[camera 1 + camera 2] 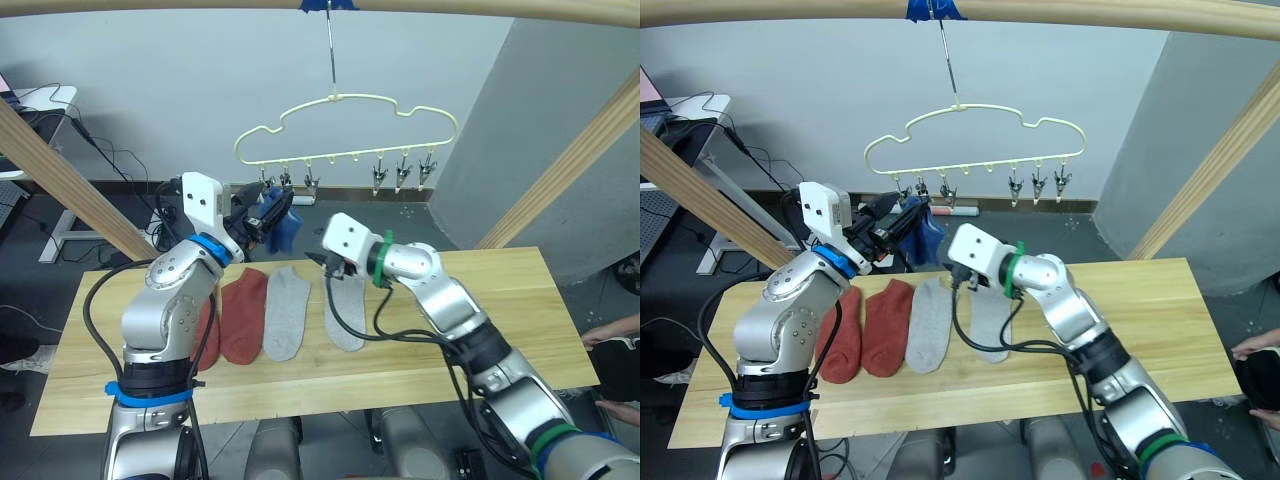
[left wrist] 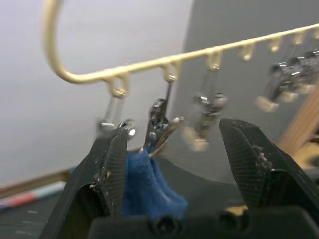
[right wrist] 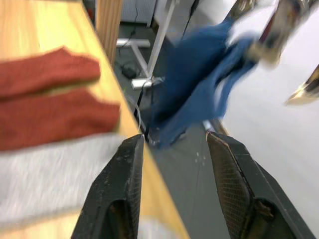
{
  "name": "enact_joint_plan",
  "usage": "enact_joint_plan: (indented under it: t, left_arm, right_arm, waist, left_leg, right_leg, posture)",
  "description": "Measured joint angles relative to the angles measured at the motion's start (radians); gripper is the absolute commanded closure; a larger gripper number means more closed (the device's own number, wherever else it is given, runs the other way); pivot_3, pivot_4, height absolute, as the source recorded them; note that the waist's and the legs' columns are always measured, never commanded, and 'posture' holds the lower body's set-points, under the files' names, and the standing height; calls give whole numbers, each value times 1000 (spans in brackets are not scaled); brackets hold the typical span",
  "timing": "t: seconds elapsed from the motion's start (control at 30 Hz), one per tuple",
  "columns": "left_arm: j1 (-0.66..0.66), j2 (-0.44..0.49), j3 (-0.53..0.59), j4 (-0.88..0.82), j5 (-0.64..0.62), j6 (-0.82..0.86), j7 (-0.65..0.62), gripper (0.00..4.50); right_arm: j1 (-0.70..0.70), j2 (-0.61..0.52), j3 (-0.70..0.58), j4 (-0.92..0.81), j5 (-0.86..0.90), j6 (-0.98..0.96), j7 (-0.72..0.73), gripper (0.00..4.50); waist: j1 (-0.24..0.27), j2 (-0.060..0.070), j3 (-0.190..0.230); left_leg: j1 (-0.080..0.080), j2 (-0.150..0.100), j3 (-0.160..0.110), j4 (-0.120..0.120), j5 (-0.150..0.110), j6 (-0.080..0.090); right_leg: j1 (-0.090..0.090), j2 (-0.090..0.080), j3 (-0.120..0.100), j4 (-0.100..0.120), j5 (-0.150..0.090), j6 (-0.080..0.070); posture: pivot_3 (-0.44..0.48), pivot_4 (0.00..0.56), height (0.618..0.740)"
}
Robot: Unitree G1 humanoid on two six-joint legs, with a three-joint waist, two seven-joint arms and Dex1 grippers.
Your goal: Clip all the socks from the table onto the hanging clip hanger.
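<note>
The left arm is bent sharply at the elbow, its forearm raised and reaching forward and up, so the left gripper (image 2: 172, 164) sits high, level with the hanger's clips. Its two black fingers (image 2: 112, 169) stand partly open with a hanging blue sock between them. The right arm stretches low across the front, forearm angled inward to the robot's left. The right gripper (image 3: 174, 172) also has its fingers (image 3: 124, 189) parted, empty.

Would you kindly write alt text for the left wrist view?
The left gripper is open, its black fingers flanking a blue sock hanging from a metal clip on the cream clip hanger. More clips hang along the hanger's bar.
</note>
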Motion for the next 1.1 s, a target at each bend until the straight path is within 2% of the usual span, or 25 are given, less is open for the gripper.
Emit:
enact_joint_plan:
  t: [0.2, 0.43, 0.73, 1.1]
  left_arm:
    - [69, -68, -80, -27, 128, -156, 44, 1270]
    - [80, -179, -137, 10, 236, -276, 131, 1270]
    - [28, -267, -175, 144, 313, -351, 208, 1270]
    - [-14, -278, -151, 221, 334, -396, 260, 1270]
  right_arm:
    - [123, -127, -114, -258, 103, 132, 69, 2371]
    - [162, -176, -252, -462, 239, 311, 66, 2371]
    - [194, -180, -290, -535, 306, 408, 5, 2371]
    - [201, -216, -292, -540, 339, 415, -30, 2371]
  waist:
    - [2, 0, 0]
    - [-2, 0, 0]
    - [-14, 0, 0]
    - [-19, 0, 0]
  left_leg:
    - [0, 0, 0, 0, 0, 0]
    - [0, 0, 0, 1, 0, 0]
    - [0, 0, 0, 1, 0, 0]
    - [0, 0, 0, 1, 0, 0]
  right_leg:
    - [0, 1, 0, 1, 0, 0]
    - [1, 1, 0, 1, -1, 3]
    - [1, 1, 1, 0, -1, 3]
    - [1, 1, 1, 0, -1, 4]
  posture:
    - [-194, 272, 740]
    - [-232, 272, 740]
    - [-260, 270, 740]
    - [-265, 271, 740]
